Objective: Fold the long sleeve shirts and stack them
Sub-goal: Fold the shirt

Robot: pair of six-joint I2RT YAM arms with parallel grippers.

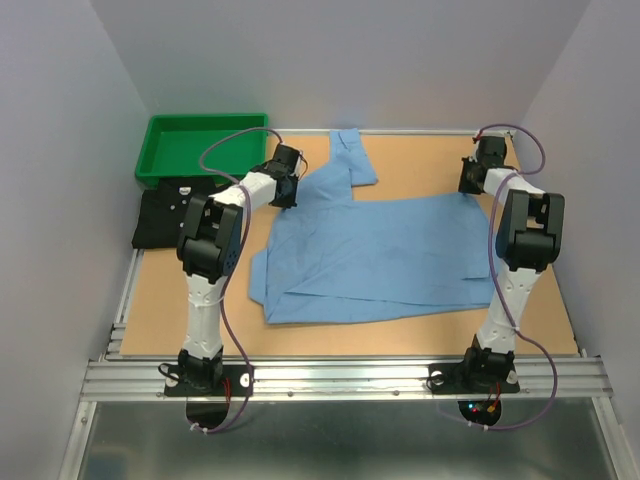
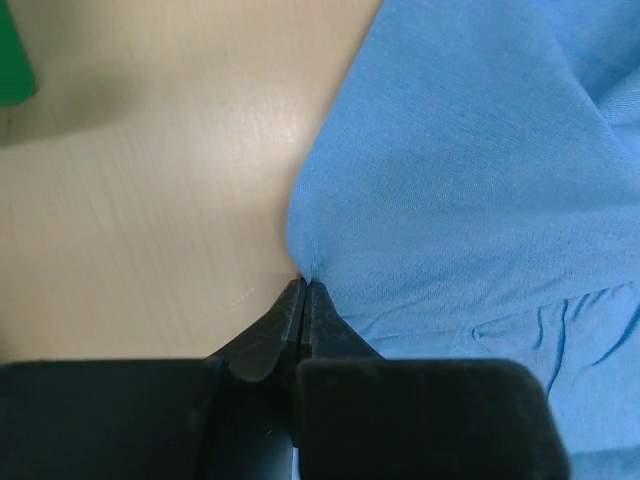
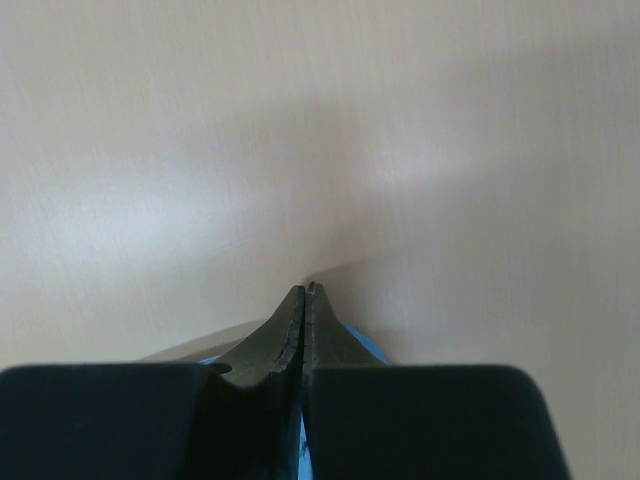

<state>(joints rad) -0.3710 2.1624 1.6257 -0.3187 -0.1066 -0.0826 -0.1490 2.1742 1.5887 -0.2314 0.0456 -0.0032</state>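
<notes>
The light blue shirt [image 1: 380, 255] lies spread across the middle of the table, one sleeve [image 1: 352, 155] reaching toward the back. My left gripper [image 1: 290, 195] is shut on the shirt's back left edge; in the left wrist view the closed fingertips [image 2: 303, 283] pinch the blue cloth [image 2: 470, 180]. My right gripper [image 1: 468, 188] is shut at the shirt's back right corner; in the right wrist view [image 3: 305, 290] a bit of blue cloth [image 3: 366, 346] shows under and between the fingers. The black shirt [image 1: 165, 218] lies folded at the left edge.
A green plastic tray [image 1: 200, 145] stands at the back left, just behind the black shirt. Grey walls close in the table on the left, back and right. An aluminium rail [image 1: 340, 378] runs along the near edge by the arm bases.
</notes>
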